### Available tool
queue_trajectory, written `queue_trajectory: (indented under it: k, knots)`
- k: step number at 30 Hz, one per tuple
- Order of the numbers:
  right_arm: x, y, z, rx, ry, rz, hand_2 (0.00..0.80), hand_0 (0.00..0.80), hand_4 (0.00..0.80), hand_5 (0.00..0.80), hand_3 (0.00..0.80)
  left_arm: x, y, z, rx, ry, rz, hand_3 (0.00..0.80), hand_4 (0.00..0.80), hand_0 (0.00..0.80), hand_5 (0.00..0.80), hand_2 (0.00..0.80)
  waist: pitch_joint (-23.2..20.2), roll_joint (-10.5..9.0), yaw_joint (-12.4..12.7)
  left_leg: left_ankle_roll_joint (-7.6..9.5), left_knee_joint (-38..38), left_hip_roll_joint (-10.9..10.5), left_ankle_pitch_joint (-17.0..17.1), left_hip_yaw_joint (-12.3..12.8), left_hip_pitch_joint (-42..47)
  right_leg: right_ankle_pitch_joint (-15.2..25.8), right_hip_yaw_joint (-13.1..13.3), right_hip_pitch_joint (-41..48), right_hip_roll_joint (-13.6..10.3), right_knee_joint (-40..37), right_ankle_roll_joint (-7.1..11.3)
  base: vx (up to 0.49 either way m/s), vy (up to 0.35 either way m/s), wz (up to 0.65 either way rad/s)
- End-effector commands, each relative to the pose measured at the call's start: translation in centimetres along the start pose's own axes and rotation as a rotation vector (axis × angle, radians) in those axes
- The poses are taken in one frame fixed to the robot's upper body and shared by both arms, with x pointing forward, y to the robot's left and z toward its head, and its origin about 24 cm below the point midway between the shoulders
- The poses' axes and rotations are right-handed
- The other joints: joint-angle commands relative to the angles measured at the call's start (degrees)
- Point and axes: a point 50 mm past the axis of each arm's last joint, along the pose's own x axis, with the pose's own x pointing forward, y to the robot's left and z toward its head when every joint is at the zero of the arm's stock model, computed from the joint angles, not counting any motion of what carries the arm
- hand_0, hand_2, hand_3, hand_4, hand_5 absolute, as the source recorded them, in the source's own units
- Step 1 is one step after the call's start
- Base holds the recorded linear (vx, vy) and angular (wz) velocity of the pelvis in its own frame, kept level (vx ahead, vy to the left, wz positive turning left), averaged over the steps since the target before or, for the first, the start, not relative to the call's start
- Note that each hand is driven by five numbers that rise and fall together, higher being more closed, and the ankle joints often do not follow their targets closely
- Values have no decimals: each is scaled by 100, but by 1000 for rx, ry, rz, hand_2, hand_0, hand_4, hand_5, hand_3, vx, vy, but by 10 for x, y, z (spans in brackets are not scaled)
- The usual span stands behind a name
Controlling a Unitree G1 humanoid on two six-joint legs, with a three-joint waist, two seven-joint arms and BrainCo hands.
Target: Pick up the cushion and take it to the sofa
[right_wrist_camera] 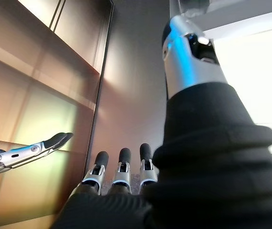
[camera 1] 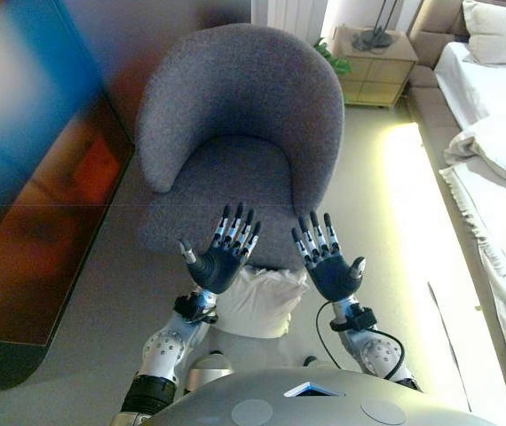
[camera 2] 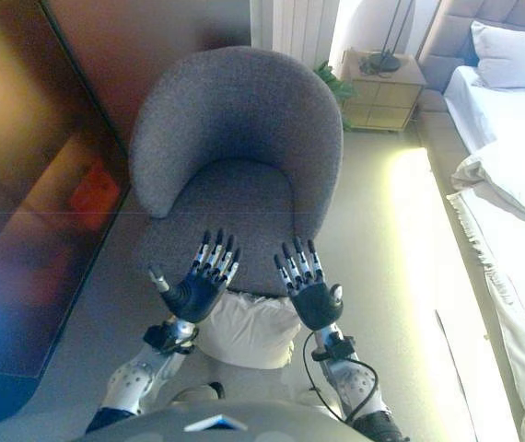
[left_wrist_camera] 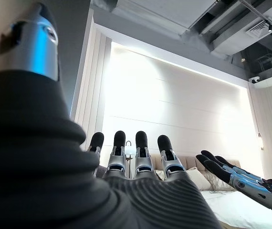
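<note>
A white cushion (camera 1: 257,302) lies on the floor at the foot of a grey tub armchair (camera 1: 235,133), partly hidden by my arms. My left hand (camera 1: 222,257) and right hand (camera 1: 331,266) hover side by side above the cushion, palms up, fingers straight and spread, holding nothing. The cushion (camera 2: 249,330) shows between my two forearms in the right eye view too. In the left wrist view my left hand (left_wrist_camera: 136,162) points straight fingers toward a far wall. The right hand (right_wrist_camera: 121,179) does the same in its own wrist view.
A dark glossy cabinet (camera 1: 31,177) stands along the left. A white bed (camera 1: 502,160) with a pillow runs down the right side, a lit strip along its base. A wooden nightstand (camera 1: 373,67) sits behind the armchair. Floor lies open between armchair and bed.
</note>
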Motion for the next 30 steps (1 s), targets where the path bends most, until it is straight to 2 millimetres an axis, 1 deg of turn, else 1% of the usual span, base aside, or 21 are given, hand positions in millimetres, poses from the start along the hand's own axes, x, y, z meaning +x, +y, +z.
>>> queue_trajectory:
  k: [1, 3, 4, 6, 7, 8, 9, 10, 12, 13, 15, 17, 19, 21, 24, 25, 27, 30]
  knots:
    - [20, 11, 2, -34, -1, 103, 0, 0, 0, 0, 0, 17, -7, 3, 9, 1, -88, 0, 0, 0, 0, 0, 40, 52, -70, 84, 147, 189, -224, -114, -72, -49, -133, -113, -227, 226, 116, 0, 0, 0]
    - [19, 10, 3, -77, 14, 82, 0, 0, 0, 0, 0, 15, -4, 6, 67, -7, -33, 0, 0, 0, 0, 0, 48, 48, -77, 82, 129, 188, -216, -108, -64, -39, -130, -121, -223, 224, 117, 0, 0, 0]
    - [18, 9, 4, -126, 27, 63, 0, 0, 0, 0, 0, 13, -1, 10, 143, -10, 16, 0, 0, 0, 0, 0, 51, 44, -78, 83, 111, 185, -208, -111, -59, -33, -128, -122, -218, 215, 117, 0, 0, 0]
    - [15, 5, 12, -277, 45, -25, 0, 0, 0, 0, 0, 7, 4, 29, 449, -17, 177, 0, 0, 0, 0, 0, 65, 41, -72, 75, 92, 182, -196, -122, -55, -27, -130, -123, -213, 204, 122, 0, 0, 0]
    - [13, 2, 21, -417, 56, -114, 0, 0, 0, 0, 0, 2, 5, 42, 649, -29, 298, 0, 0, 0, 0, 0, 94, 43, -66, 68, 94, 185, -197, -124, -45, -26, -137, -115, -212, 207, 131, 0, 0, 0]
    - [10, -2, 30, -575, 66, -231, 0, 0, 0, 0, 0, -1, 4, 55, 845, -48, 411, 0, 0, 0, 0, 0, 107, 44, -69, 64, 94, 179, -174, -126, -70, -9, -136, -145, -211, 209, 140, 0, 0, 0]
    - [9, -3, 37, -666, 74, -297, 0, 0, 0, 0, 0, -1, 0, 64, 961, -57, 453, 0, 0, 0, 0, 0, 130, 46, -71, 66, 91, 174, -158, -141, -80, -4, -138, -156, -212, 211, 139, 0, 0, 0]
    - [8, -4, 49, -780, 78, -388, 0, 0, 0, 0, 0, -2, -7, 79, 1150, -69, 512, 0, 0, 0, 0, 0, 169, 49, -72, 73, 104, 165, -141, -173, -124, 0, -130, -199, -214, 220, 130, 0, 0, 0]
    - [5, -6, 60, -852, 65, -464, 0, 0, 0, 0, 0, -4, -10, 92, 1280, -66, 586, 0, 0, 0, 0, 0, 219, 48, -84, 75, 139, 160, -131, -178, -189, 14, -120, -265, -215, 236, 117, -45, 17, -1]
    - [1, -8, 67, -888, 56, -512, 0, 0, 0, 0, 0, -7, -10, 98, 1321, -69, 621, 0, 0, 0, 0, 0, 255, 44, -94, 76, 169, 157, -130, -164, -214, 31, -120, -286, -221, 237, 116, -30, 13, 0]
    - [-5, -14, 73, -963, 70, -601, 0, 0, 0, 0, 0, -12, -4, 102, 1334, -80, 701, 0, 0, 0, 0, 0, 308, 37, -102, 82, 249, 160, -155, -123, -229, 51, -120, -286, -250, 242, 122, 19, 8, 0]
    - [-6, -19, 74, -999, 98, -648, 0, 0, 0, 0, 0, -17, 1, 104, 1347, -86, 762, 0, 0, 0, 0, 0, 372, 20, -99, 94, 455, 159, -219, -88, -299, 42, -114, -325, -312, 328, 125, 36, 15, -3]
    - [-2, -21, 73, -1015, 112, -657, 0, 0, 0, 0, 0, -18, 5, 107, 1350, -87, 783, 0, 0, 0, 0, 0, 530, 2, -69, 103, 868, 199, -320, -85, -551, 27, -112, -520, -436, 594, 138, -46, -2, -8]
    - [7, -20, 73, -1037, 111, -634, 0, 0, 0, 0, 0, -10, 4, 109, 1358, -95, 768, 0, 0, 0, 0, 0, 733, 6, -42, 120, 1251, 245, -414, -103, -868, -7, -90, -766, -553, 881, 139, -150, 2, -9]
    - [29, -11, 80, -1084, 73, -577, 0, 0, 0, 0, 0, 8, -3, 114, 1388, -137, 713, 0, 0, 0, 0, 0, 1222, 66, -45, 106, 1778, 318, -494, -215, -1500, -17, 19, -1354, -747, 1388, 109, -284, 17, -6]
    - [40, -7, 82, -1107, 62, -544, 0, 0, 0, 0, 0, 17, -7, 116, 1402, -160, 690, 0, 0, 0, 0, 0, 1402, 95, -53, 111, 1986, 338, -518, -267, -1773, -27, 84, -1644, -816, 1619, 92, -298, 33, -5]
    - [53, 2, 85, -1152, 46, -503, 0, 0, 0, 0, 0, 30, -15, 119, 1438, -196, 654, 0, 0, 0, 0, 0, 1662, 132, -64, 119, 2380, 346, -585, -344, -2284, -73, 215, -2159, -910, 2040, 62, -270, 41, -1]
    - [73, 13, 92, -1230, 19, -467, 0, 0, 0, 0, 0, 51, -25, 119, 1481, -234, 594, 0, 0, 0, 0, 0, 1945, 171, -69, 182, 2877, 312, -693, -444, -2991, -163, 400, -2963, -1019, 2703, 11, -220, 56, 4]
